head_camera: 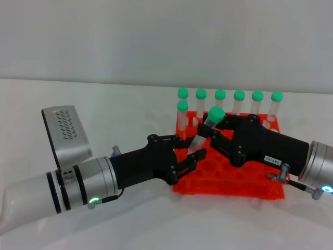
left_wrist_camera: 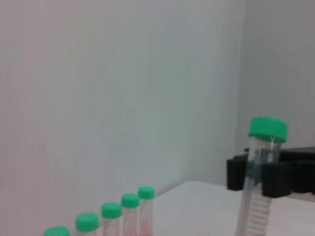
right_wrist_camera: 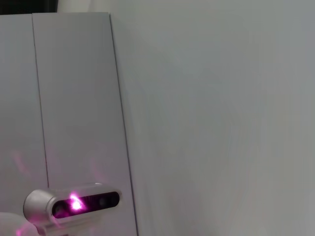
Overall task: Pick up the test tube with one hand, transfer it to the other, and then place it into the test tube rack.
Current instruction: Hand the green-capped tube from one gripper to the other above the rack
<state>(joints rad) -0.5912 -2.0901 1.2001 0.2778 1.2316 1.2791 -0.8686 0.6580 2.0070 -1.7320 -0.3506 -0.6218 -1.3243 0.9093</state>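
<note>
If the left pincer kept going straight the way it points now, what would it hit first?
Probably the right pincer, which meets the left pincer at the test tube over the test tube rack; depth is uncertain.

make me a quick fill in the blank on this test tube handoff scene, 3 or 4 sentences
1. The tube held between the two grippers has a ____ cap.
2. The rack under the grippers is coloured ____.
3. The left gripper has a wrist light that glows ____.
4. The right gripper, reaching in above the rack, has a wrist light that glows ____.

Missing words: green; orange-red; green; blue
</note>
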